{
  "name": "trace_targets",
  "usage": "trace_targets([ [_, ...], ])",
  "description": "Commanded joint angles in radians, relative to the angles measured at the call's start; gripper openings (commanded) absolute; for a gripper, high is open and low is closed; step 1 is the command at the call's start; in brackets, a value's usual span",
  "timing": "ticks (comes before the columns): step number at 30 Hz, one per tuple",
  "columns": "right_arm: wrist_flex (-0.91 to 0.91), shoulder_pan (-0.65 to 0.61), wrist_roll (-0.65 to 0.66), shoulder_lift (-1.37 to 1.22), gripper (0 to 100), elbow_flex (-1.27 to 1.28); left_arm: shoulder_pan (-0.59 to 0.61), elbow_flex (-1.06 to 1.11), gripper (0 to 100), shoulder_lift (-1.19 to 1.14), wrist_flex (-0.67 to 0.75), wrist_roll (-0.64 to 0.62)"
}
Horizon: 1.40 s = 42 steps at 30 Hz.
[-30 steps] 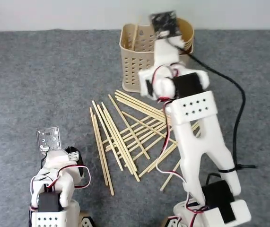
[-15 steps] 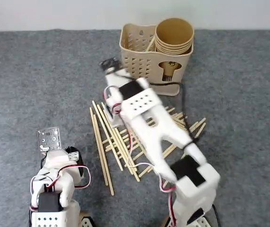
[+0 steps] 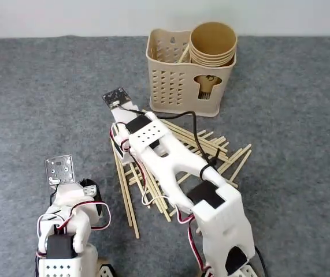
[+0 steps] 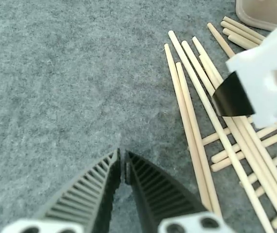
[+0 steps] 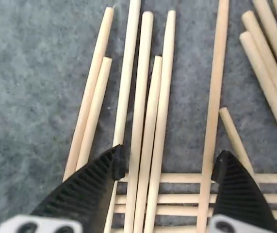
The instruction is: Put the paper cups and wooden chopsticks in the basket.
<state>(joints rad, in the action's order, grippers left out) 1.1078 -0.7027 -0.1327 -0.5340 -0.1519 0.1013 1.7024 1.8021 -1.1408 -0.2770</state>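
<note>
HIGH VIEW
Tabletop [image 3: 37,104]: grey felt-like mat, fuzzy, flat; pale wall strip [image 3: 66,17] along far edge.
Basket [image 3: 176,81]: beige plastic, boxy w/ rounded corners, slotted walls, two compartments; upright at far side, centre-right.
Paper cups [image 3: 213,41]: brown paper, round, nested in one stack; upright in basket's right compartment, mouths up.
Chopsticks [image 3: 128,196]: plain pale wood, thin round rods; loose criss-cross heap lying flat on mat, just on near side of basket. Left bunch w/ long axes roughly near-to-far, slightly slanted; rest fanned toward far right. One more leaning in basket's left compartment.
R arm [image 3: 170,161]: white plastic shell, black motors, cables; stretched low across heap, wrist over heap's far-left part.
L arm [image 3: 66,219]: white, folded back at near-left corner, apart from heap.

LEFT WRIST VIEW
L fingers [image 4: 113,167]: black ribbed plastic, tapering to points; tips almost together, hairline gap, nothing held; over bare mat beside heap's edge.
Sticks: parallel pair nearest, others crossing beneath; R arm's white shell above them.

RIGHT WRIST VIEW
R fingers [image 5: 104,172]: black, ridged; spread wide, nothing gripped; tips low over heap.
Sticks: several parallel ones running lengthwise through the gap, crosswise ones underneath.
Contact w/ wood: can't tell.
</note>
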Motion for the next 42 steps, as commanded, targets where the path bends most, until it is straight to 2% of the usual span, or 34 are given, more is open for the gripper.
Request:
trace_targets([
  [1, -0.021, -0.007, 0.015, -0.007, 29.9, -0.054, 0.002, -0.019, 1, 0.014, -0.003, 0.005],
  [3, -0.021, -0.007, 0.017, -0.019, 27.5, -0.054, 0.002, -0.019, 1, 0.014, -0.003, 0.005],
  [9, -0.018, 0.001, 0.018, -0.033, 8.4, -0.054, 0.002, -0.019, 1, 0.014, -0.003, 0.005],
  [17, -0.012, 0.001, 0.018, -0.035, 1.0, -0.052, 0.002, -0.019, 1, 0.014, -0.003, 0.005],
  [27, 0.056, 0.058, 0.041, 0.041, 0.8, -0.052, 0.002, -0.019, 1, 0.014, -0.003, 0.005],
  [34, 0.088, 0.11, 0.054, 0.234, 0.8, -0.052, 0.002, -0.019, 1, 0.014, -0.003, 0.005],
  [42, 0.082, 0.114, 0.054, 0.427, 0.8, -0.052, 0.002, -0.019, 1, 0.014, -0.003, 0.005],
])
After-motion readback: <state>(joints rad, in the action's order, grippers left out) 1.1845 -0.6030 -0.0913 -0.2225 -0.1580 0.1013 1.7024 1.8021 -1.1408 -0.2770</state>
